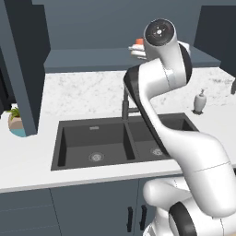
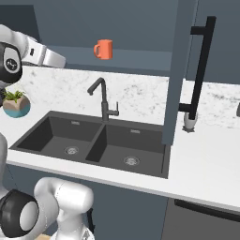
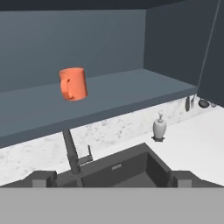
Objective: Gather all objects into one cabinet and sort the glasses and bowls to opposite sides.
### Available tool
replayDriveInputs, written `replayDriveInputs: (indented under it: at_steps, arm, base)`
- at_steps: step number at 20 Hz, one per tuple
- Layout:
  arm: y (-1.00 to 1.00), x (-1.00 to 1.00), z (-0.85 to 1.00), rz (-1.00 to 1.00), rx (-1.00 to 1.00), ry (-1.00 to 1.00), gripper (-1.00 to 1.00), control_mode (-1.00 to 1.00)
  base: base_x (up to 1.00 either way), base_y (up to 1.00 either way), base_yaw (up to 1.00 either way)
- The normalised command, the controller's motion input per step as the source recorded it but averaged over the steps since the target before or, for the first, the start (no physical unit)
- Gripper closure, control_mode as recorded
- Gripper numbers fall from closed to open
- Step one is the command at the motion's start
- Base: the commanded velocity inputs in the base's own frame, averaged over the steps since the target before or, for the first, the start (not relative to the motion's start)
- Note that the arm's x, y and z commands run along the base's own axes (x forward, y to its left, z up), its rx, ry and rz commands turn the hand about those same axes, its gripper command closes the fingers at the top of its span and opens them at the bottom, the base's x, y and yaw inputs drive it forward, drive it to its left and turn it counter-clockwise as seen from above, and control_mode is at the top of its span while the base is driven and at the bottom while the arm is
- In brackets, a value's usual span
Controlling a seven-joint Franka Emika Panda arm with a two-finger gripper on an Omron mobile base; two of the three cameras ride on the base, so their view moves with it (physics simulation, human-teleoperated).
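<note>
The gripper [image 3: 112, 177] stands released, its two dark fingertips [image 3: 41, 178] spread wide apart at the bottom of the hand view with nothing between them. It is raised above the double black sink [image 3: 127, 168] and faces the open cabinet [image 3: 131, 94]. Ahead of it, on the left part of the long shelf, the orange cup [image 3: 73, 83] stands upright with its handle turned left, apart from the fingers. In the right base view the same cup [image 2: 103, 49] sits on the shelf above the dark faucet [image 2: 104, 101]. A white soap dispenser [image 3: 159, 128] rests on the marble counter [image 1: 87, 94] right of the sink. A potted plant [image 2: 16, 103] stands on the counter at the sink's left.
</note>
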Motion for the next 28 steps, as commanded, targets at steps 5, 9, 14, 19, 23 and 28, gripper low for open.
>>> replayDriveInputs:
  at_steps: [5, 9, 14, 19, 23, 28]
  arm:
    - [0.00, 0.39, 0.00, 0.00, 0.00, 0.00, -1.00, -1.00]
    - [0.05, 0.23, 0.00, 0.00, 0.00, 0.00, -1.00, -1.00]
    - [-0.04, 0.31, 0.00, 0.00, 0.00, 0.00, -1.00, -1.00]
    - [-0.08, 0.30, 0.00, 0.00, 0.00, 0.00, -1.00, -1.00]
    - [-0.04, 0.23, 0.00, 0.00, 0.00, 0.00, -1.00, -1.00]
    - [0.00, 0.20, 0.00, 0.00, 0.00, 0.00, -1.00, -1.00]
  base:
    - [0.00, 0.00, 0.00]
    - [0.00, 0.00, 0.00]
    - [0.00, 0.00, 0.00]
    - [0.00, 0.00, 0.00]
    - [0.00, 0.00, 0.00]
    - [0.00, 0.00, 0.00]
